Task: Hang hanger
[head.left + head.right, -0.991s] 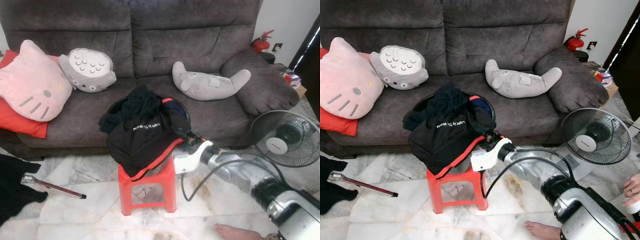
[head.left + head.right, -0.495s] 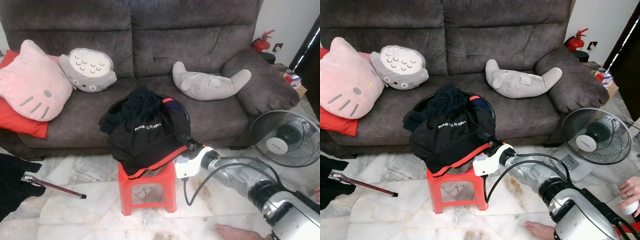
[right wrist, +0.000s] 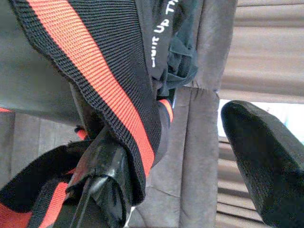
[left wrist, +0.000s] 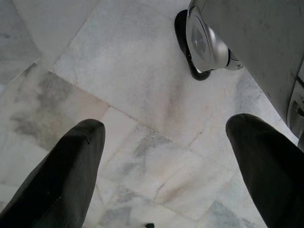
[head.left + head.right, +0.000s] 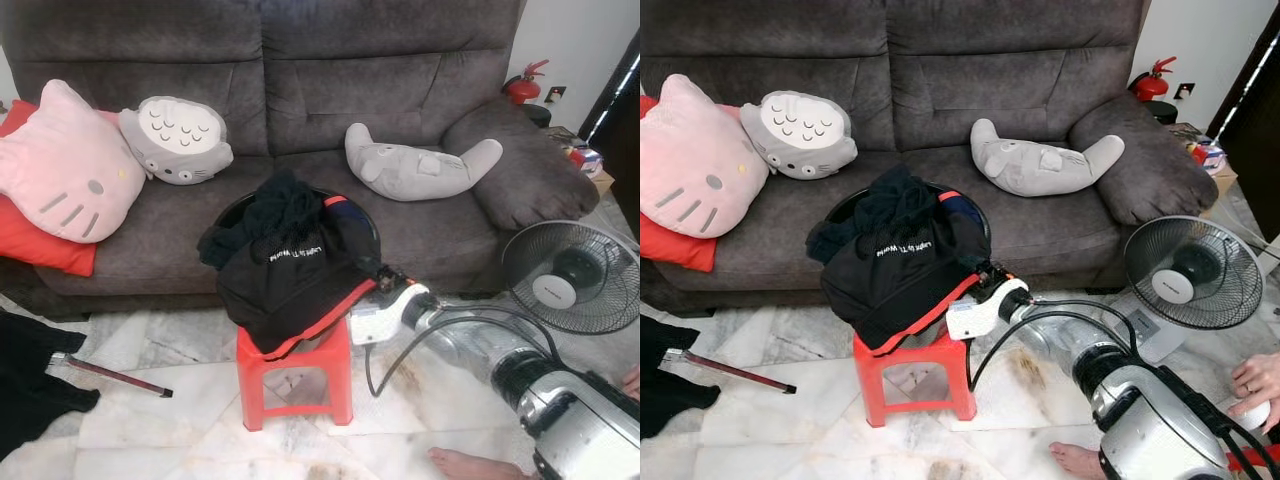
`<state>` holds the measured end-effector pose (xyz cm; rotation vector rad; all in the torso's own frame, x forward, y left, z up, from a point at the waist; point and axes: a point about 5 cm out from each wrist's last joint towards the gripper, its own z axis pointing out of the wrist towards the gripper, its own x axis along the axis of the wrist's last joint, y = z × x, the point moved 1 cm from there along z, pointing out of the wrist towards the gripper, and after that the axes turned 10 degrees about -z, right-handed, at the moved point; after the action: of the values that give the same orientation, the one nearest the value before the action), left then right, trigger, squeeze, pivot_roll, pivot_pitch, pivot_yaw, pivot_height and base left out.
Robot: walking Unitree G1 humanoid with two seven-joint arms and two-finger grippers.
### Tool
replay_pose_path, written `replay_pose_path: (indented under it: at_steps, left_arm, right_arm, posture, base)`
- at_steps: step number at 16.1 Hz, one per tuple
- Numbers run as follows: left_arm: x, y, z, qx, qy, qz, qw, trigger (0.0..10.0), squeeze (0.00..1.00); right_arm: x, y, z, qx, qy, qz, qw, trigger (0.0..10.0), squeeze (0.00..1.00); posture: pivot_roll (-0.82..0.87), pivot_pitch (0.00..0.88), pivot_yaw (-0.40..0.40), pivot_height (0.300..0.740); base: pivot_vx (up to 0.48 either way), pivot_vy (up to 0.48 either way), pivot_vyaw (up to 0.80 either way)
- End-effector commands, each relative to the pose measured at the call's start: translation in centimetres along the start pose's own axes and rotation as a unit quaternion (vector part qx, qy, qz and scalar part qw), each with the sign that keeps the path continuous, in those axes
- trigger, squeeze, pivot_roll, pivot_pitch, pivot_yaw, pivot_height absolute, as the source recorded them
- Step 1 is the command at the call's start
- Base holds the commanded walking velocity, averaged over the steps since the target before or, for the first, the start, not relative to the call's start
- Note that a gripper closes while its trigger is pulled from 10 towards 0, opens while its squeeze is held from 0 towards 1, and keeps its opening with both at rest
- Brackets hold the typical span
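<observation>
A heap of black clothes [image 5: 290,270] with a red-and-black ribbed hem [image 3: 104,90] fills a black basin [image 5: 355,212] on a red plastic stool [image 5: 295,375]. My right gripper [image 5: 385,280] is at the heap's right edge. It is open, and the hem is draped over one finger [image 3: 107,190] while the other finger [image 3: 266,161] stands apart. My left gripper [image 4: 161,156] hangs open over the marble floor with nothing between its fingers. A dark red rod with a metal end [image 5: 110,375] lies on the floor at the left, beside a black cloth [image 5: 30,385].
A grey sofa [image 5: 300,60] stands right behind the stool, with a pink cat cushion [image 5: 65,165] and grey plush toys [image 5: 420,165]. A standing fan [image 5: 570,278] is at the right. A person's bare foot [image 5: 470,465] and hand [image 5: 1255,385] are close by my right arm.
My right gripper has shifted slightly along the heap's right edge, and the red-and-black hem has moved with it. The black cloth on the floor at the left has changed shape a little.
</observation>
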<state>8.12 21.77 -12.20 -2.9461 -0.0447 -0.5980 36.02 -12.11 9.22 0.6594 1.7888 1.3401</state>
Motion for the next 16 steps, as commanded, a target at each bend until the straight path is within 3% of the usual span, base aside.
replay_pose_path:
  at_steps: [1,7,16]
  left_arm:
    - [0.9,0.6,0.1,-0.011,0.021,0.000,1.000,10.0,0.00]
    - [0.9,0.7,0.1,-0.012,0.020,0.001,1.000,10.0,0.00]
    - [0.9,0.6,0.1,-0.011,0.021,-0.002,1.000,10.0,0.00]
  right_arm:
    - [0.2,-0.1,0.0,0.002,0.005,-0.002,1.000,10.0,0.00]
    - [1.8,-1.7,-0.2,0.034,0.042,-0.006,0.999,10.0,0.00]
    - [0.0,0.0,0.4,-0.006,0.009,-0.038,0.999,10.0,0.00]
  posture:
    - [-0.10,0.061,0.005,0.740]
    - [-0.10,0.056,0.005,0.740]
    - [-0.09,0.065,0.005,0.740]
  base:
    - [0.000,0.000,0.00]
    - [0.000,0.000,0.00]
    - [0.000,0.000,0.00]
